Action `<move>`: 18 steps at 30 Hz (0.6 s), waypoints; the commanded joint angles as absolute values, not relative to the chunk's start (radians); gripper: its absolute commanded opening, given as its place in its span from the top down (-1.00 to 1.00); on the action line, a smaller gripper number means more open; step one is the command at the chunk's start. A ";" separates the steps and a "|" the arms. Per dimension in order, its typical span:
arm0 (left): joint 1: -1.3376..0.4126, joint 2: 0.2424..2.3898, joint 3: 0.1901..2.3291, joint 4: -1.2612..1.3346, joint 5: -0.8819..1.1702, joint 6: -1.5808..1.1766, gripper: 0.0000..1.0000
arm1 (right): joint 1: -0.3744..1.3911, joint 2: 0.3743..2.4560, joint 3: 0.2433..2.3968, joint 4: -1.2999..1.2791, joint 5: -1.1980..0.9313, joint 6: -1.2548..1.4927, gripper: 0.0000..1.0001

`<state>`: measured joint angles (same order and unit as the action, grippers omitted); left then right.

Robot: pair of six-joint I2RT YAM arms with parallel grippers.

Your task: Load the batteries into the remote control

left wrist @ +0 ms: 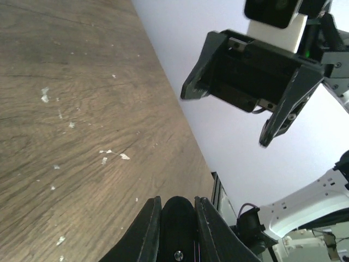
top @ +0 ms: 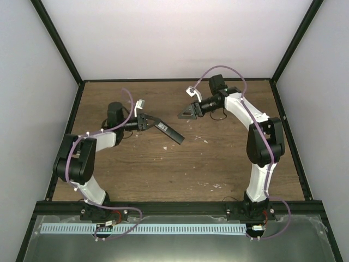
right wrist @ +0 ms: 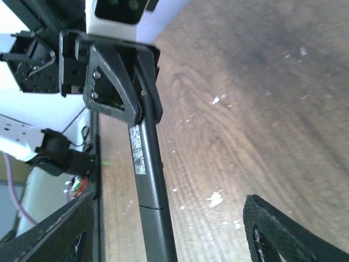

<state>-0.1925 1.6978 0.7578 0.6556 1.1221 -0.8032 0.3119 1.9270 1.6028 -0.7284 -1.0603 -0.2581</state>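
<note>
Barely begun, judging by the layout. Clamped in the closed left gripper [top: 146,121]: one end of the slim black plastic bar-shaped remote control [top: 169,132], free end jutting out at a slant past the fingertips, seemingly clear of the surface, toward the right gripper [top: 188,113]. Facing it, just beyond that free end: the right gripper, jaws spread wide, nothing between them. No sign anywhere of the two small blue cylindrical batteries: none in either gripper, none on the wood below. On the side of the remote facing the right gripper, just out from the left fingers: a white printed label [right wrist: 138,155], and further out a seam [right wrist: 150,207] across the body. Impossible to tell whether the compartment is open or covered. Left to do, by this reckoning: finding and picking up both cells, exposing the compartment, seating them, closing up.

Beneath both grippers: brown wood-grain table [top: 229,158], scattered with pale flakes of debris [left wrist: 124,156]. Nothing between the two grippers to block an approach. Main obstacle, probably: the unseen batteries.
</note>
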 commanded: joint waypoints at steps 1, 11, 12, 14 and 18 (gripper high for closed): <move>-0.209 1.620 0.830 0.384 1.176 -0.640 1.00 | 0.336 1.938 1.627 -0.853 -1.151 -0.346 -0.33; -0.235 1.556 0.852 0.301 1.204 -0.604 1.00 | 0.465 1.962 1.608 -0.900 -1.153 -0.392 -0.27; -0.236 1.550 0.851 0.298 1.209 -0.602 1.00 | 0.473 1.967 1.606 -0.908 -1.151 -0.396 -0.26; -0.235 1.542 0.853 0.280 1.219 -0.588 1.00 | 0.483 1.966 1.594 -0.914 -1.155 -0.401 -0.23; -0.235 1.530 0.859 0.246 1.233 -0.564 1.00 | 0.493 1.949 1.557 -0.912 -1.163 -0.405 -0.20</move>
